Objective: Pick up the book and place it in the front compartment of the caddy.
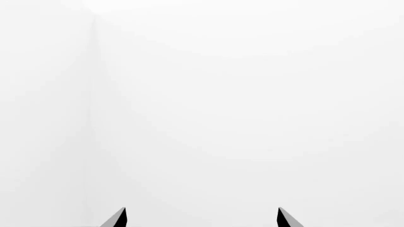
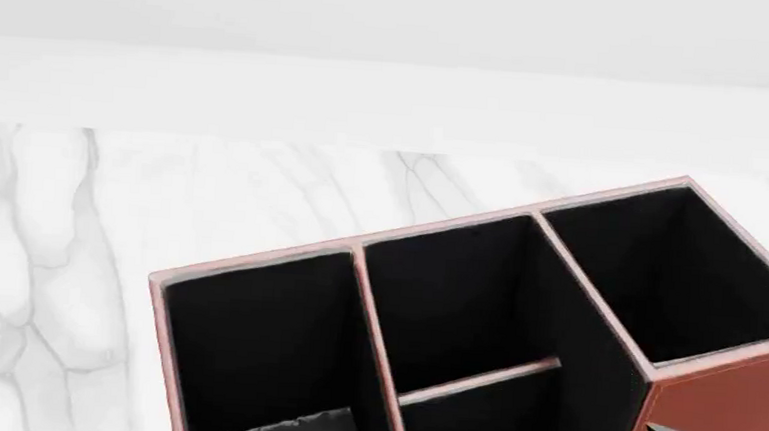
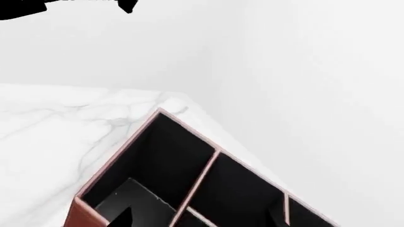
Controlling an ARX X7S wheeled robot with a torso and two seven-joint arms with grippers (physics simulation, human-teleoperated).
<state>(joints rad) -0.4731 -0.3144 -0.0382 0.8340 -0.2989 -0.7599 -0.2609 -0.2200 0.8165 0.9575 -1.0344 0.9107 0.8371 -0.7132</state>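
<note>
Head view shows the caddy (image 2: 693, 405) on marble; left hand (image 1: 202, 218) spread apart, right hand's state unclear.

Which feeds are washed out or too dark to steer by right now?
Left wrist view: nearly all blank white wall, only the left claw tips dark at the edge. Head view: the caddy is sharp, but its black-lined cells swallow detail; the marble table is evenly lit, no glare. Right wrist view: sharp, bright, the caddy's cells equally dark.

Reddish-brown caddy (image 2: 714, 401) with black lining; white, grey-veined marble table (image 2: 74, 257).
</note>
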